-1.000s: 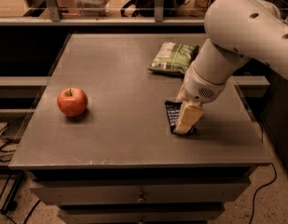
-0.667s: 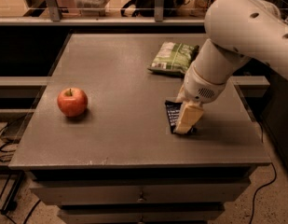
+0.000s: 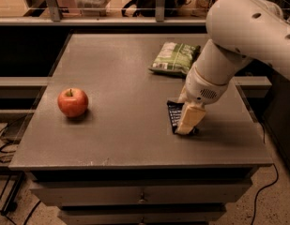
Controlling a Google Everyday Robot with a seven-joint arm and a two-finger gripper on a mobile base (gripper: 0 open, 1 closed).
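Note:
My gripper (image 3: 187,125) reaches down to the grey table (image 3: 121,83) at its right front, right over a small dark packet (image 3: 173,115) lying flat there. The cream finger (image 3: 190,118) covers most of the packet; only the packet's left strip shows. A green snack bag (image 3: 175,58) lies behind the gripper, toward the table's far right. A red apple (image 3: 72,102) stands on the left side, well away from the gripper. The white arm (image 3: 243,36) comes in from the upper right.
The table has drawers (image 3: 140,196) below its front edge. A railing and shelf (image 3: 102,20) run behind the table. Cables (image 3: 6,139) hang at the left and lie on the floor at the right.

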